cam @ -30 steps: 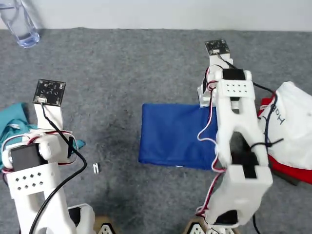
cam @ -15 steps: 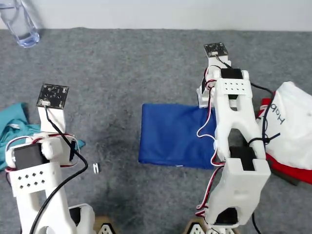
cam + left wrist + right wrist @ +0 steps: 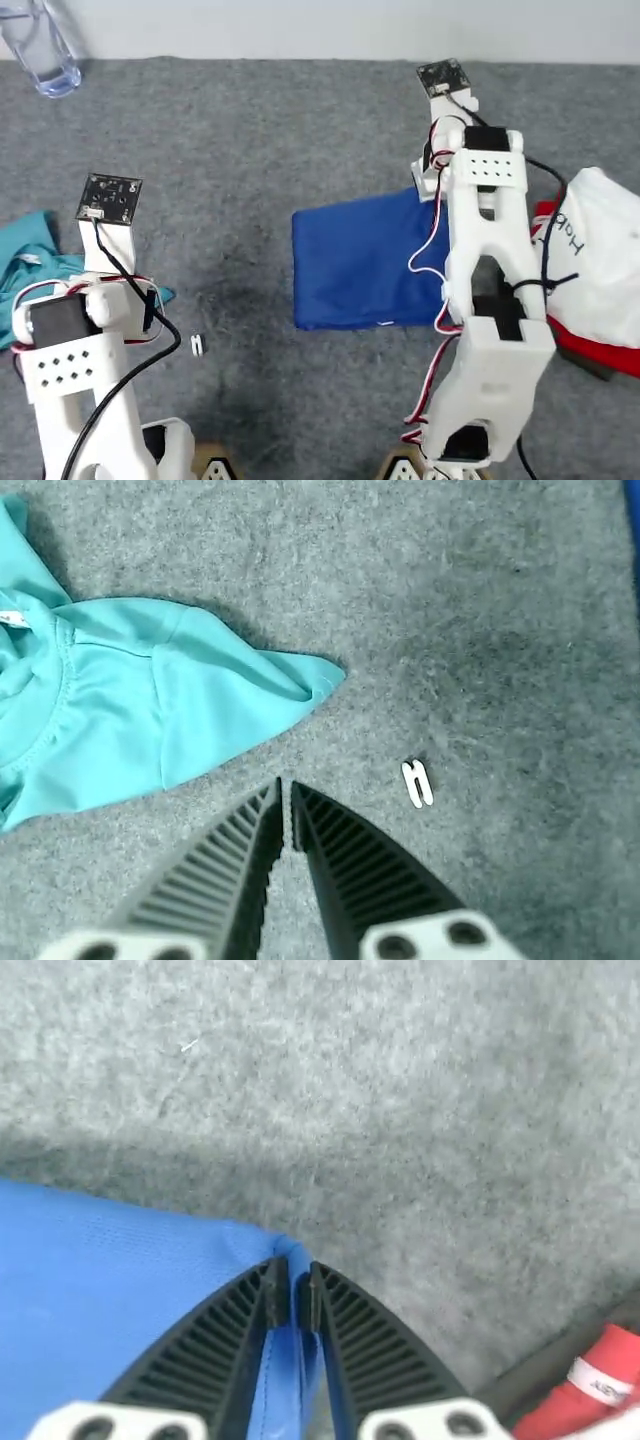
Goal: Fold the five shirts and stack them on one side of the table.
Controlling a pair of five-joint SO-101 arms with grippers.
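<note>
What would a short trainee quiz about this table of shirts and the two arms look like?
1. True or false: the right tool is shut on a corner of the blue shirt.
2. Pick one. What lies on top of the red shirt? A) a green towel; B) the white shirt; C) a cardboard box.
3. In one word: what colour is the shirt nearest the left tool?

Key: 1 true. 2 B. 3 teal: the teal shirt lies on the grey mat just beyond that tool's tips.
</note>
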